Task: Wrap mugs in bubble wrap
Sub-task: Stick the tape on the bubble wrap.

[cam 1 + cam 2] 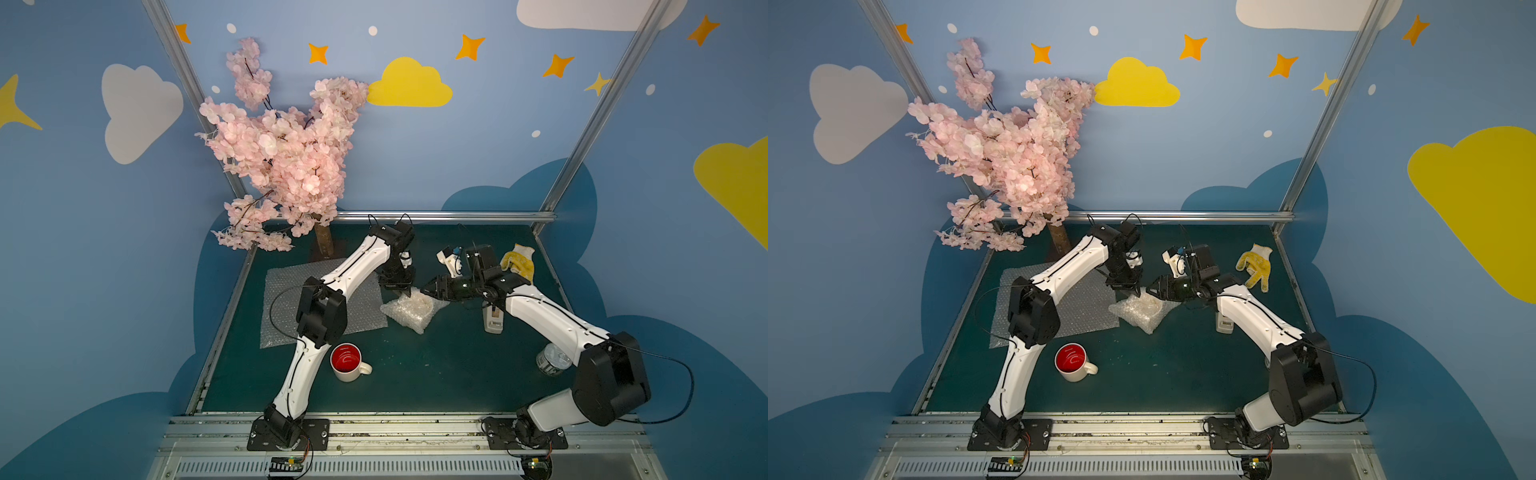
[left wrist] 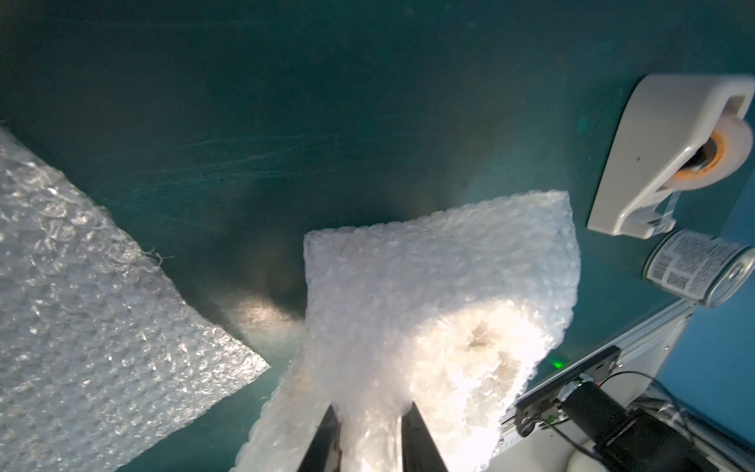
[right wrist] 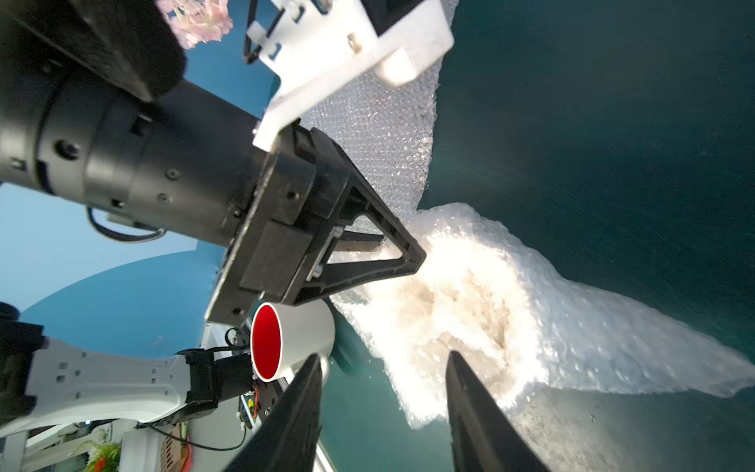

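Standing upright, the red-lined mug [image 1: 348, 362] holds nothing beside the bubble-wrap bundle [image 1: 411, 309].

I see a pink blossom tree [image 1: 282, 153] standing at the far left corner of the green table [image 1: 415, 374], its brown trunk [image 1: 323, 241] planted on the mat and its branches spreading up against the blue wall. A yellow-and-white glove [image 1: 1255, 266] lies flat near the far right edge. From my top views a white tape dispenser [image 1: 492, 322] sits on the right half of the table; the left wrist view shows its roll of tape [image 2: 711, 157] mounted in it. A small metallic can [image 1: 550, 361] with a printed label stands upright near the right edge, just beside the dispenser in the left wrist view [image 2: 694, 267]. An aluminium rail [image 1: 415, 428] runs along the near edge.
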Motion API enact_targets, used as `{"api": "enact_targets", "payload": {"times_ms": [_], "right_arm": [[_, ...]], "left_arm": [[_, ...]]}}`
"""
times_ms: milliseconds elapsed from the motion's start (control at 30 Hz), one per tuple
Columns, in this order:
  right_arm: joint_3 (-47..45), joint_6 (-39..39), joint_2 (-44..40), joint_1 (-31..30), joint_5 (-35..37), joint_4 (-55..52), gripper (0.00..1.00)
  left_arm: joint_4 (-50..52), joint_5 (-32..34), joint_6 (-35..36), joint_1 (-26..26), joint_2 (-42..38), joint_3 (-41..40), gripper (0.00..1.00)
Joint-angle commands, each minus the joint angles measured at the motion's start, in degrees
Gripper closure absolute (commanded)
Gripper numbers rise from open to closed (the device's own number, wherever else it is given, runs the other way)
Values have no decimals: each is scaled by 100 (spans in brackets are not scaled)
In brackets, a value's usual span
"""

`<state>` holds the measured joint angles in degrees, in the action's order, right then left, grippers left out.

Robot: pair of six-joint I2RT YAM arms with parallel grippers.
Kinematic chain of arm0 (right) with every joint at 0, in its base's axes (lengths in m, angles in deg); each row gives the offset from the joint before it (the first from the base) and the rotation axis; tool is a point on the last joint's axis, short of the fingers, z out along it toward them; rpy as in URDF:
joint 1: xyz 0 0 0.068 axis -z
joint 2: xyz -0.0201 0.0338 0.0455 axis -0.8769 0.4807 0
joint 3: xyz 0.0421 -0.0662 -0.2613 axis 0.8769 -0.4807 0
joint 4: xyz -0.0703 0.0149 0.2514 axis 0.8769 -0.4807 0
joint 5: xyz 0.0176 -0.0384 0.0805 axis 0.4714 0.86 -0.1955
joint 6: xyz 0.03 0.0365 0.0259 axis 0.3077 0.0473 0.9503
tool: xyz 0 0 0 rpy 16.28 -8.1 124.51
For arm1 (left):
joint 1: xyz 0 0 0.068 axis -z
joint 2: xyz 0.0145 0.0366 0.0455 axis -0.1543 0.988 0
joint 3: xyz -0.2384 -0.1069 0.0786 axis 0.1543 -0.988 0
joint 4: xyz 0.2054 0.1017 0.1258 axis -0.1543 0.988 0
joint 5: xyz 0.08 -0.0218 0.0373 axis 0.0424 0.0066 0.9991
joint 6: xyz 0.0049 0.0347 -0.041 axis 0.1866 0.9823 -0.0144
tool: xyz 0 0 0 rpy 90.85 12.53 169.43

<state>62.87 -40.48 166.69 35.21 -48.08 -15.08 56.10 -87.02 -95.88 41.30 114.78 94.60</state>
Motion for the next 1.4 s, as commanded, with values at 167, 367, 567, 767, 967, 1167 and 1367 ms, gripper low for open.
{"api": "enact_targets", "payload": {"times_ms": [167, 367, 567, 767, 967, 1167, 1367], "right_arm": [[-212, -28, -414, 89, -239, -23, 50], [-227, -222, -651, 84, 166, -336, 48], [-183, -456, -952, 91, 770, -564, 33], [-119, -653, -923, 51, 1094, -1048, 24], [-216, -785, -943, -199, 1459, -1195, 23], [-498, -916, -1319, -363, 1854, -870, 22], [-339, -1133, -1354, -570, 1729, -1129, 21]], "left_arm": [[-46, -144, 140, -127, -289, 307, 63], [-9, 43, 255, -181, -531, 464, 59], [-261, 292, 451, -273, -1067, 141, 54], [-397, 454, 456, -502, -1553, -626, 53], [-838, 366, 382, -799, -2258, -1859, 53], [-1304, 532, 422, -1026, -3114, -2880, 47], [-1455, 628, 395, -1369, -3795, -3786, 46]]}}
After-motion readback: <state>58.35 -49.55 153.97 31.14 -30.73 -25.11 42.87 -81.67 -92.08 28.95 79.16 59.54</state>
